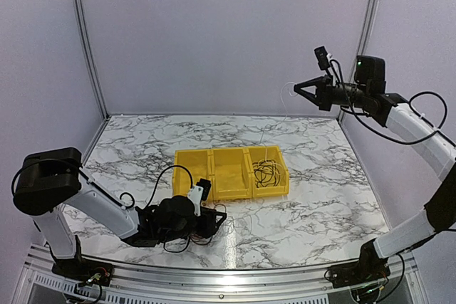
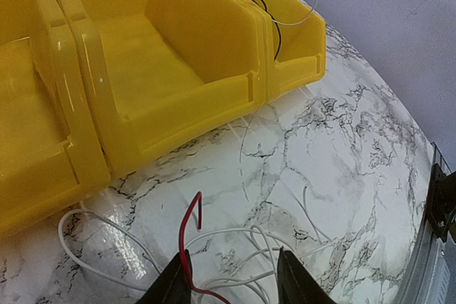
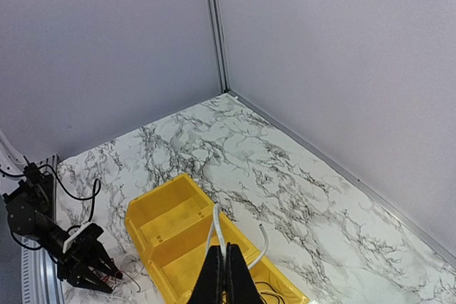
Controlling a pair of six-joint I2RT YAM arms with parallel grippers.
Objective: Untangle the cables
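Our right gripper (image 3: 226,253) is clamped shut on a white wire (image 3: 216,222), held high above the yellow bin (image 1: 214,152). The wire trails down toward the bin's right compartment, where black wires (image 1: 267,172) lie coiled. Our left gripper (image 2: 231,279), jaws parted, straddles a red wire (image 2: 184,236) and white loops (image 2: 242,231) on the counter (image 2: 342,176), just in front of the bin. We judge the untangling partly done: one strand is lifted, but both clumps are not yet separated.

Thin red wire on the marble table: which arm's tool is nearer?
Left. The left tool is down at the thin red wire; the right tool hangs high, away to the right.
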